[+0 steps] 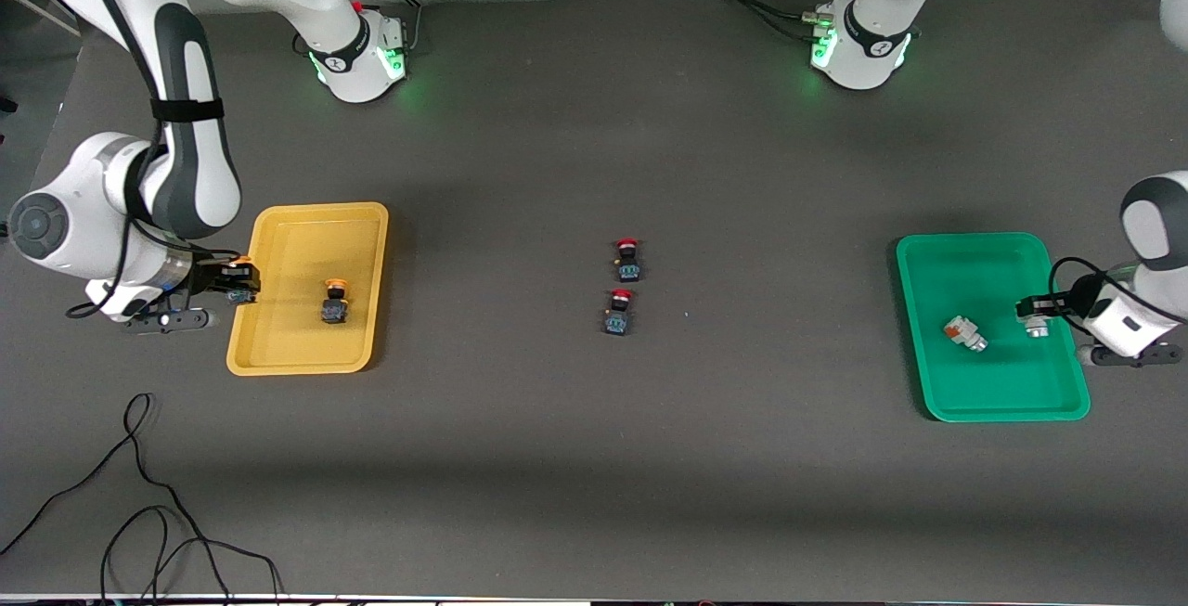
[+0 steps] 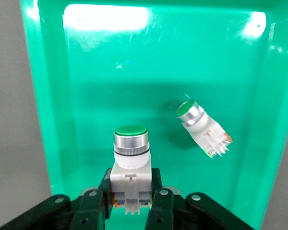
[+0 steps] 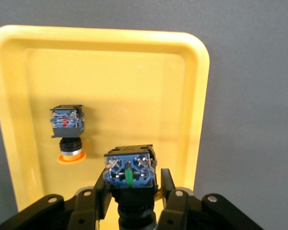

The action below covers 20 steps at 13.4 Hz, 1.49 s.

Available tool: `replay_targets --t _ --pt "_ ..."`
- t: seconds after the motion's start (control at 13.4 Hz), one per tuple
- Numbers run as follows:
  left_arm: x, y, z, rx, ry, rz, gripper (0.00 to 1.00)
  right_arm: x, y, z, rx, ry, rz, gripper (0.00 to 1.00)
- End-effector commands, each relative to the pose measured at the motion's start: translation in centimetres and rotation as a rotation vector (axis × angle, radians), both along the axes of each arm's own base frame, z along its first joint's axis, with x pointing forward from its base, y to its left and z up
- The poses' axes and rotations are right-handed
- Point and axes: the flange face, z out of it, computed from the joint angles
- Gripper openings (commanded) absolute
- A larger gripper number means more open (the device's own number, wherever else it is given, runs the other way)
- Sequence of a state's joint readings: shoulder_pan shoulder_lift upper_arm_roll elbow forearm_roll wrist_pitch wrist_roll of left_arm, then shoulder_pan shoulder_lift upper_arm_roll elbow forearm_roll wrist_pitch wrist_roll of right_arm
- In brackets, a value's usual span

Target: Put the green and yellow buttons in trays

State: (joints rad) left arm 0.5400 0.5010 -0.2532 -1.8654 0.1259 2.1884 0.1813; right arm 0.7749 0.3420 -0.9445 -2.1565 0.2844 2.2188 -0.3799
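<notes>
Dark grey worktop [image 1: 594,457] carries both trays, and each arm seems at its last drop: left gripper [image 2: 133,201] fingers clamp a green button [image 2: 130,158] over the green tray [image 2: 110,62], right gripper [image 3: 134,199] fingers clamp a yellow button [image 3: 129,172] at the yellow tray [image 3: 134,72] rim, so next comes lowering and parting the fingers.

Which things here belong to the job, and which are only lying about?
Job: yellow tray; green tray; yellow button lying in yellow tray; green button lying in green tray; second yellow button, held by right end effector; second green button, held by left end effector.

Lying about: two red buttons; cables.
</notes>
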Motion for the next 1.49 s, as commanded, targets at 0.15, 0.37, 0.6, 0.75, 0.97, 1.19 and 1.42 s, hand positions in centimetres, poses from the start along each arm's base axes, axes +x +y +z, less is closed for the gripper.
replay_targets --t 0.15,0.37,0.6,0.75,0.97,1.19,1.42 --pt "-0.6 1.8 -2.3 0.020 -0.034 -0.011 0.78 -0.5 0.6 -5.3 0.029 -0.042 0.021 0.00" --pt "-0.2 1.9 0.0 0.033 -0.035 -0.016 0.98 -0.8 0.4 -8.4 0.055 -0.071 0.036 0.00" --pt "1.3 0.0 10.0 0.067 0.006 -0.051 0.98 -0.7 0.5 -8.9 0.046 -0.079 0.038 0.00" --pt "0.8 -2.3 18.4 0.120 -0.007 -0.080 0.98 -0.6 0.6 -8.9 0.047 -0.079 0.040 0.00" --pt "-2.1 -7.8 29.7 0.188 -0.043 -0.125 0.98 -0.6 0.9 -8.5 0.063 -0.079 0.040 1.00" --pt "-3.3 -12.7 35.3 0.209 -0.091 -0.183 0.99 -0.2 1.5 -7.0 0.102 -0.103 0.023 1.00" --pt "-2.7 -18.9 36.6 0.203 -0.139 -0.271 0.99 0.4 1.9 -3.4 0.172 -0.071 0.008 1.00"
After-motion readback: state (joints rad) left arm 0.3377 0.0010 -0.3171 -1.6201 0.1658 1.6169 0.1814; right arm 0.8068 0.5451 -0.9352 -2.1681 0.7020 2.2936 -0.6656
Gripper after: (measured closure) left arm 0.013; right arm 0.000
